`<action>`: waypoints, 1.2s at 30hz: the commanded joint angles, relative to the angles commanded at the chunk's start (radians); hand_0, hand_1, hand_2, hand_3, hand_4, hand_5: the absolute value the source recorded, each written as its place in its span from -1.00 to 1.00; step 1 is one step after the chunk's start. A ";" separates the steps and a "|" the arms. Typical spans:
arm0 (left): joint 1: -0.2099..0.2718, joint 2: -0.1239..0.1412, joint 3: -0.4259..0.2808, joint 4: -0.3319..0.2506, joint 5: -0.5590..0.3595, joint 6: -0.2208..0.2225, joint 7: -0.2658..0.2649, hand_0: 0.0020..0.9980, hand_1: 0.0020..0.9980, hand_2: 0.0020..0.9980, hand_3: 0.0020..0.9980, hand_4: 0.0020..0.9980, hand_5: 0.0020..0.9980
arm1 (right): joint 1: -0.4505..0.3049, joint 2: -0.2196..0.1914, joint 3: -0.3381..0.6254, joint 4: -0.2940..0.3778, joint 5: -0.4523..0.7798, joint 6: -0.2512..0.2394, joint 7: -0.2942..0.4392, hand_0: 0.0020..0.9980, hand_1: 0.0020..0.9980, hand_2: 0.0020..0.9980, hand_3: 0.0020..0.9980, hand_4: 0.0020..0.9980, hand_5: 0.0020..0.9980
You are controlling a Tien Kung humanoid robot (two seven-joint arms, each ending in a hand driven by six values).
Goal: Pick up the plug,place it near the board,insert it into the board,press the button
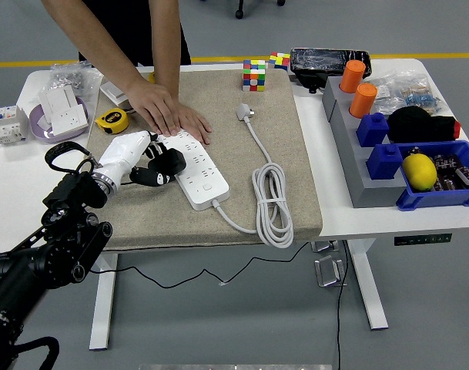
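Observation:
A white power strip (194, 166) lies diagonally on the tan mat (280, 177), its white cable (273, 200) coiled to the right and ending in a white plug (244, 112). My left hand (145, 163), white-shelled with black fingers, is shut on a black plug (169, 160) held at the strip's left edge, over its upper sockets. A person's hand (171, 114) presses flat on the strip's far end. My right hand is out of view.
A yellow tape measure (111, 120) and a purple dish with white sockets (61, 116) sit at the left. Cubes (254, 75) stand at the mat's far edge. Grey rack (357, 162) with orange and blue blocks and a blue bin holding a lemon (420, 170) fill the right.

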 joint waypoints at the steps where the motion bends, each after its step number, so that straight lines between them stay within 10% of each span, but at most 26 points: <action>1: -0.001 0.000 -0.001 0.001 0.000 0.001 0.000 0.00 0.01 -0.24 -0.17 0.25 -0.82 | 0.001 0.000 0.000 0.000 0.000 0.000 0.000 0.57 0.48 0.46 0.51 1.00 1.00; 36: -0.004 0.001 0.008 0.014 0.000 -0.023 0.002 0.02 0.03 -0.21 -0.13 0.32 -0.78 | 0.001 -0.001 0.000 -0.001 0.005 0.001 0.000 0.57 0.48 0.46 0.51 1.00 1.00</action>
